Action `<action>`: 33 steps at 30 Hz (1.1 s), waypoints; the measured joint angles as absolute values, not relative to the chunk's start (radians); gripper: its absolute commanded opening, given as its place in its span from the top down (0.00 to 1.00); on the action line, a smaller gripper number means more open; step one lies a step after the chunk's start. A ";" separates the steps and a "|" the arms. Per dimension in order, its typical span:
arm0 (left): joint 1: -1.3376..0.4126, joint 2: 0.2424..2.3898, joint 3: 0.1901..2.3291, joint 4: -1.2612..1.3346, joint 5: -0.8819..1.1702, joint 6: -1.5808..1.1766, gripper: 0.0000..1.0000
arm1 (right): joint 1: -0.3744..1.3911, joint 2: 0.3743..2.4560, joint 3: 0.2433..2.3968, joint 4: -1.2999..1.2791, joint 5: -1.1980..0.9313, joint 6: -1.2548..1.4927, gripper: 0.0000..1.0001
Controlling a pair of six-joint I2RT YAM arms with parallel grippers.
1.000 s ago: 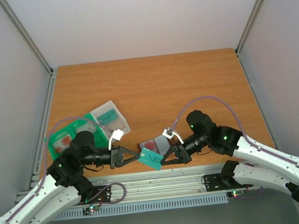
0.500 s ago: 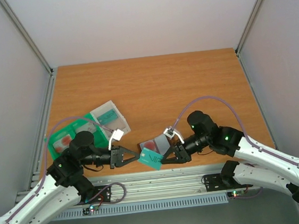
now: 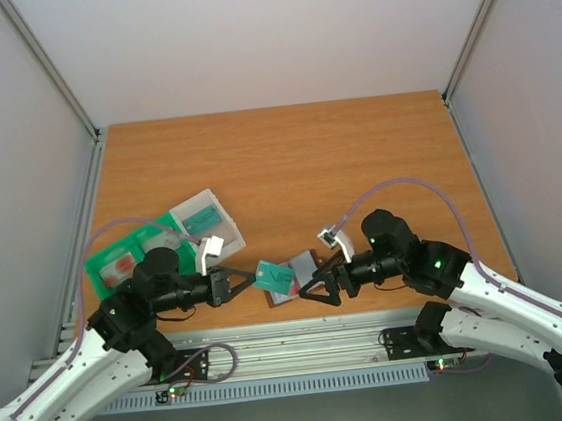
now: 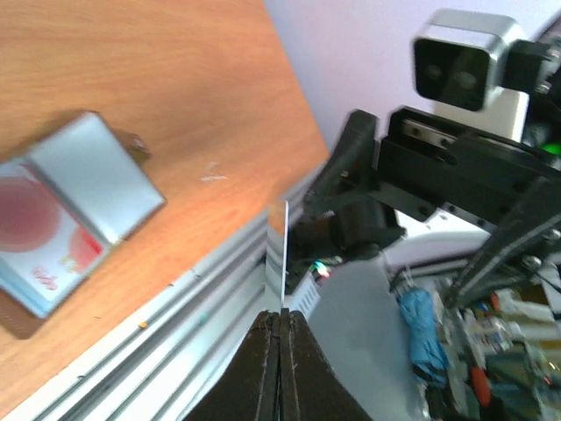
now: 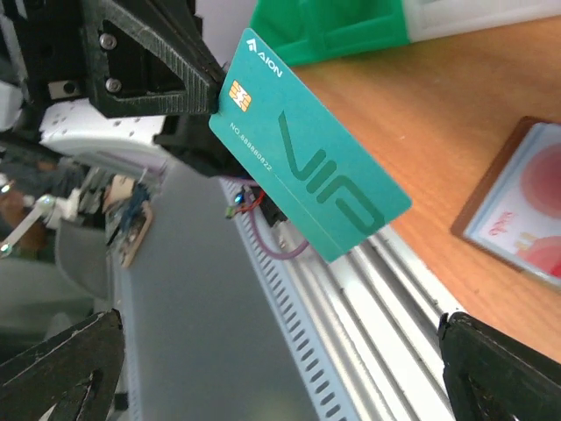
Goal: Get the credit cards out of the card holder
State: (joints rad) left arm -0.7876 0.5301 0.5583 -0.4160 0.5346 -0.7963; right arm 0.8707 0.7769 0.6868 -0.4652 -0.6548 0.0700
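Surface: you are working over an orange-brown wooden table [image 3: 276, 161] enclosed by pale walls; a green tray [image 3: 115, 260] and a translucent box [image 3: 206, 218] are lying at the lower left of the top view.
Left gripper [image 4: 280, 317]: its jaws are pinching together on one corner of a teal card [image 5: 316, 158], chip end nearest the fingers. The card is being held clear of the table surface. The left wrist view is showing it edge-on as a thin pale line.
Right gripper [image 3: 310, 290]: its jaws are standing wide apart and holding nothing, facing the teal card from the right of the top view.
Card holder [image 4: 96, 175]: it is lying opened flat on the table near the front edge, between the two grippers in the top view and close to the lifted card. Neither gripper appears to be touching it.
Remaining credit cards [image 4: 35, 230]: at least one pale card with pink blotches is sitting in a pocket of the holder; you cannot tell how many more are lying under it.
Handling: you are probably dealing with stiff, very light, slick plastic. A pinch on a short edge or corner should be enough to carry it, though a shallow bite risks letting it swivel or slip.
Where to take hold: the blotched card is offering only its exposed edge beyond the pocket lip. You are likely needing one claw pressing on the holder's brown border while the other is drawing the card outward.
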 measured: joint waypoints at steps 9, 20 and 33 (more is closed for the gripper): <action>-0.788 0.537 0.559 -0.482 0.236 -0.811 0.99 | 0.871 0.743 0.687 -0.512 -0.471 0.100 0.02; -0.746 0.575 0.586 -0.567 -0.125 -0.853 1.00 | 0.871 0.762 0.687 -0.524 -0.415 0.119 0.02; -0.591 0.710 0.609 -0.572 -0.238 -0.837 1.00 | 0.871 0.762 0.643 -0.500 -0.432 0.173 0.01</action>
State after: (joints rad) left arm -0.5907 0.7097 0.6094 -0.5720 -0.2379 -0.8368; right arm 0.8707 0.7616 0.6434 -0.4995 -0.4316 0.1726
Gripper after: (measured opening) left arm 0.008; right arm 0.985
